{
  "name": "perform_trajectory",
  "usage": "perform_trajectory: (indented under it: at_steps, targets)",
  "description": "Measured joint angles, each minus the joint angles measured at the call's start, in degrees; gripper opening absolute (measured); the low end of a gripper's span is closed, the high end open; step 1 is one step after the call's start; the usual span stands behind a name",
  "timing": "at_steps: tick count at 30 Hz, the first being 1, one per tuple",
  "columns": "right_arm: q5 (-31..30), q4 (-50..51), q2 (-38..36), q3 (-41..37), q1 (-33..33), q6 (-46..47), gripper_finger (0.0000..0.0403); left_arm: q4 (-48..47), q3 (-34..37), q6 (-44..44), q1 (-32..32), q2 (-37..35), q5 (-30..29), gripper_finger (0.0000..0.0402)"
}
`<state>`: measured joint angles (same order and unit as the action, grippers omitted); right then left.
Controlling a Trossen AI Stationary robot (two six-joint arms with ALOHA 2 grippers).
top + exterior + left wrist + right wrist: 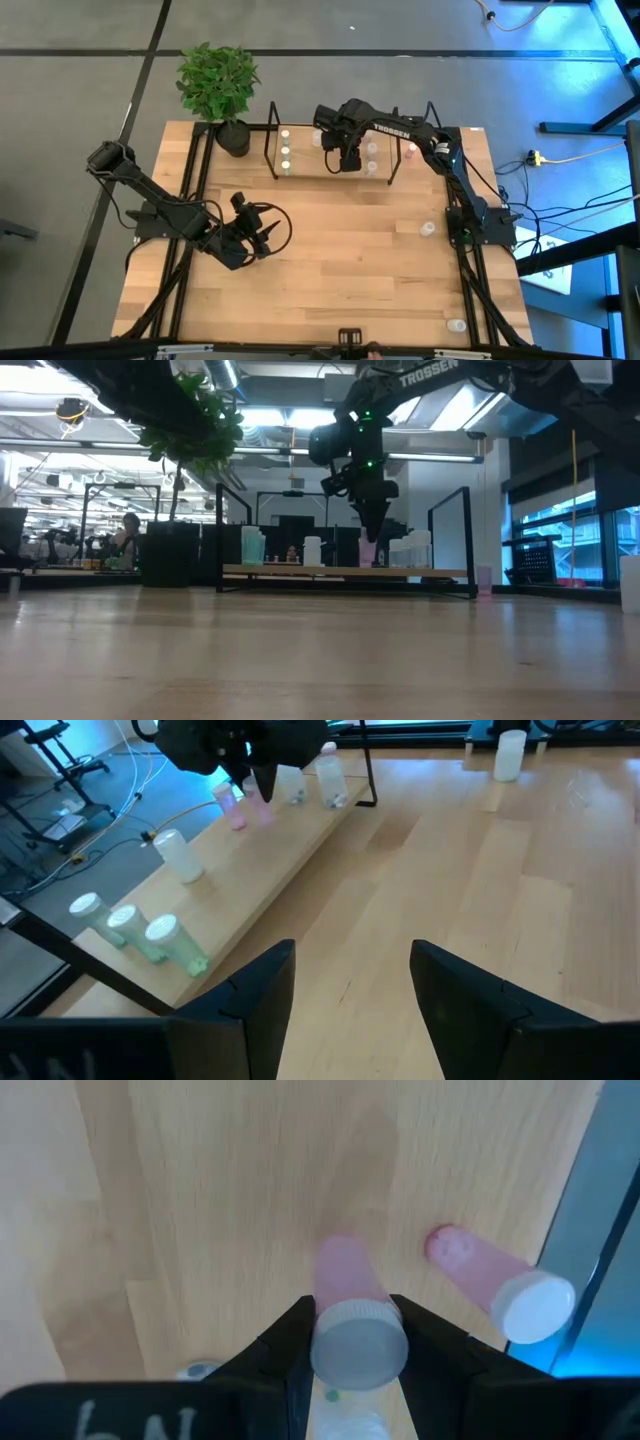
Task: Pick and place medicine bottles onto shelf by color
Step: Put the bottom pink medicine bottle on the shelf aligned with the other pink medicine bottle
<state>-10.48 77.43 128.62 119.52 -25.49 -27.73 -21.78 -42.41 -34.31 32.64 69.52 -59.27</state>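
Observation:
The shelf [330, 176] stands along the table's far side. On its board stand greenish bottles [150, 935], a white bottle [180, 855] and a pink bottle [490, 1280]. My right gripper [358, 1350] hangs over the middle of the board, shut on another pink medicine bottle [345, 1285] with a pale cap. That bottle also shows under the gripper [370, 525] in the low view, as a pink bottle [368, 552] just over the board. My left gripper [350, 990] waits open above the table's left half [265, 235], holding nothing. My right gripper pinches the pink bottle's cap end [358, 1320] between its two fingers [290, 1340]. The fingers come from above and point down. The bottle hangs upright below them, close beside the standing pink bottle. Whether its base touches the board, I cannot tell.
A potted plant [220, 90] stands at the shelf's left end. Loose bottles stand on the table near the right arm's base [428, 229] and at the near right corner [456, 325]. The shelf's black wire uprights [272, 140] rise at both ends.

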Motion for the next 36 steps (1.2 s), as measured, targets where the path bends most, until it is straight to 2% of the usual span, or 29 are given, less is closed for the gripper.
perform_trajectory:
  at_steps: [10,31,36]
  targets:
    - [-0.06,-1.01,0.07,-2.85,-0.53,-1.29,0.0123,-0.02,0.0,0.0,0.0,0.0,0.0,0.0194]
    - [-0.46,-2.91,0.07,-2.91,-0.6,-1.29,0.0124,-0.04,0.0,0.37,0.0,0.0,0.0,0.0194]
    - [-0.46,-2.76,0.07,-2.92,-0.6,-1.3,0.0139,-0.03,0.0,0.35,0.0,0.0,0.0,0.0194]
